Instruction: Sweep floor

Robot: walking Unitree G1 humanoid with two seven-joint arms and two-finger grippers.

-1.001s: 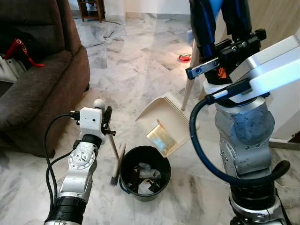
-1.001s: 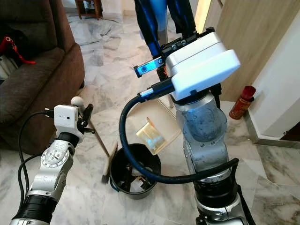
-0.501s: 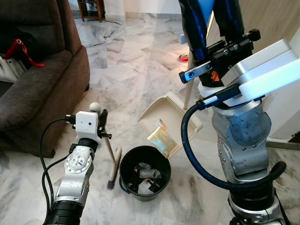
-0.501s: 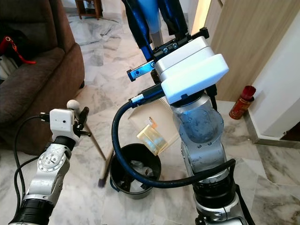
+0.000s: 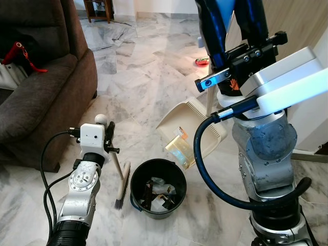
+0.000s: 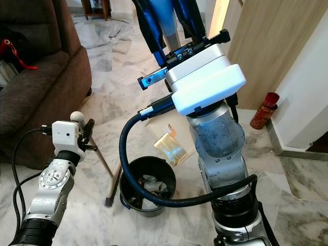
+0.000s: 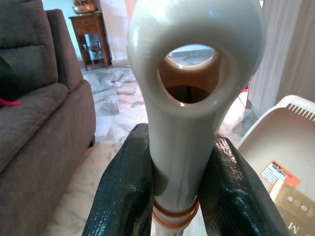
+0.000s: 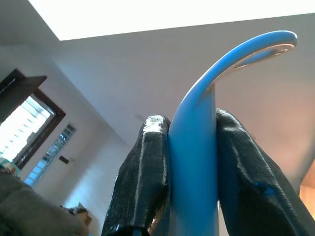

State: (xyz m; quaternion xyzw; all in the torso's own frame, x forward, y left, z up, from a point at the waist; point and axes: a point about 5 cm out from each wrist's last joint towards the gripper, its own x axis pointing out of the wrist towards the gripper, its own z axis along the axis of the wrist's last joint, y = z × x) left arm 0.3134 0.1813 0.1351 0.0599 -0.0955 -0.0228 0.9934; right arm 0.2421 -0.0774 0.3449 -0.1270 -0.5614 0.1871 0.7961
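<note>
My left gripper (image 5: 108,134) is shut on the cream handle of a long-handled broom (image 5: 122,180), whose bristles rest on the marble floor just left of a black bin (image 5: 137,177). The left wrist view shows the broom's looped handle end (image 7: 193,105) clamped between the fingers (image 7: 125,191). My right gripper (image 8: 192,120) is shut on the blue handle top (image 8: 197,162) of a cream dustpan (image 5: 180,115), which is tilted behind the bin. A gold packet (image 5: 179,149) lies at the pan's lower lip, just above the bin's rim. Scraps lie in the bin.
A brown sofa (image 5: 46,87) with a red strap (image 5: 23,54) on it stands to the left. A wooden panel (image 6: 266,46) and a red bottle (image 6: 258,110) are on the right by a white wall. A small red object (image 5: 202,62) lies on the floor further away.
My left gripper and the broom have shifted a little to the left, away from the bin. The dustpan has moved slightly right and back with the packet at its lip.
</note>
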